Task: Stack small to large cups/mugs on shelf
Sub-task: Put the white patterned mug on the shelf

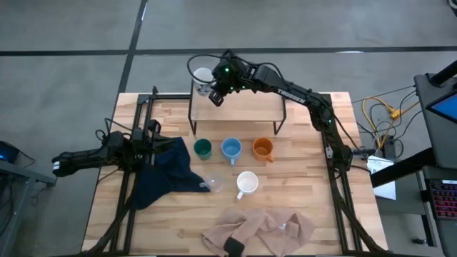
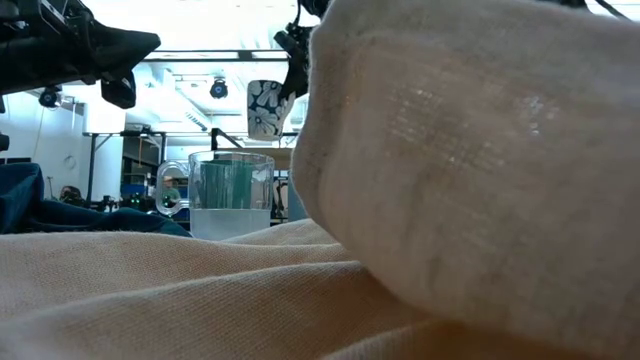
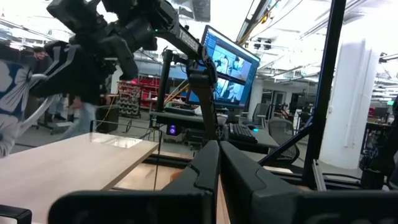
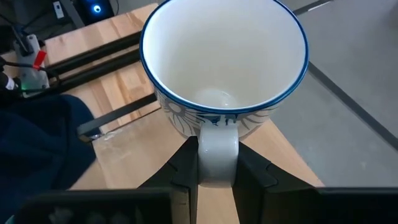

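Note:
My right gripper (image 1: 216, 93) is shut on the white mug with a dark pattern and blue rim (image 1: 203, 75), over the left end of the shelf (image 1: 243, 107). The mug also shows in the low view (image 2: 265, 108). On the table before the shelf stand the dark green mug (image 1: 203, 148), the light blue mug (image 1: 230, 149) and the orange mug (image 1: 263, 148). Nearer stand the white mug (image 1: 247, 183) and the clear glass cup (image 1: 213, 183). My left gripper (image 3: 217, 168) is shut and empty at the table's left, beside the dark blue cloth (image 1: 168, 171). My right gripper pinches the patterned mug's handle (image 4: 217, 146) between its two fingers (image 4: 183, 171). The fingers come slanting down from above. The mug is upright, mouth up, over the shelf's left end (image 4: 292, 165); whether its base touches the board, I cannot tell.
A beige cloth (image 1: 260, 228) lies crumpled at the table's near edge and fills most of the low view (image 2: 450, 150). The dark blue cloth lies left of the mugs, next to the glass cup. The rest of the shelf board to the right of the mug is bare.

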Robot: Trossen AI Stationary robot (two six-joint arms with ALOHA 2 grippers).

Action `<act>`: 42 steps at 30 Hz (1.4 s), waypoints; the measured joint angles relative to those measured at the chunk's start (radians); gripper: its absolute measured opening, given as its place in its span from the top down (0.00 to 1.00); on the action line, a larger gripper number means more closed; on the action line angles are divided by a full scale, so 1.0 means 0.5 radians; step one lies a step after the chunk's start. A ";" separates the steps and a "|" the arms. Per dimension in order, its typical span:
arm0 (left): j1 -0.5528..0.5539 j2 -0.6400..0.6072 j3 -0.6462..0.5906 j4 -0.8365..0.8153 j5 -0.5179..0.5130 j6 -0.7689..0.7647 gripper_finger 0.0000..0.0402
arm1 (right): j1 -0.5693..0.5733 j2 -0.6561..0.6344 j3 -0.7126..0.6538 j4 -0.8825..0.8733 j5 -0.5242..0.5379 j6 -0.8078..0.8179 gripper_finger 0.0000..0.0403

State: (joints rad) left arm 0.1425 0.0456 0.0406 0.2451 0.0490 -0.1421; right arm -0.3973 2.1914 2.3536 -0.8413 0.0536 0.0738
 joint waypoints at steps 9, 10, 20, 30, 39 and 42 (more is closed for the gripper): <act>0.001 0.000 0.000 0.001 0.000 -0.003 1.00 | 0.001 0.089 -0.003 -0.021 0.000 0.008 0.86; 0.000 0.000 -0.001 0.001 0.000 -0.004 1.00 | 0.001 0.093 -0.003 -0.016 -0.002 0.008 0.86; 0.001 0.000 -0.001 0.001 0.000 -0.005 1.00 | 0.000 0.100 -0.003 -0.012 -0.003 0.003 0.86; 0.001 -0.001 -0.001 0.000 0.000 -0.002 1.00 | 0.000 0.141 -0.002 0.041 -0.050 0.003 0.86; 0.000 0.002 -0.001 0.001 0.000 -0.002 1.00 | 0.009 0.169 0.003 0.038 -0.062 0.005 0.84; 0.000 0.001 -0.001 0.001 0.000 -0.002 1.00 | 0.009 0.167 0.000 0.009 -0.067 0.011 0.78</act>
State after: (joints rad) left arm 0.1426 0.0460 0.0402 0.2456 0.0490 -0.1429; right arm -0.3927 2.2749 2.3537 -0.8368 0.0200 0.0792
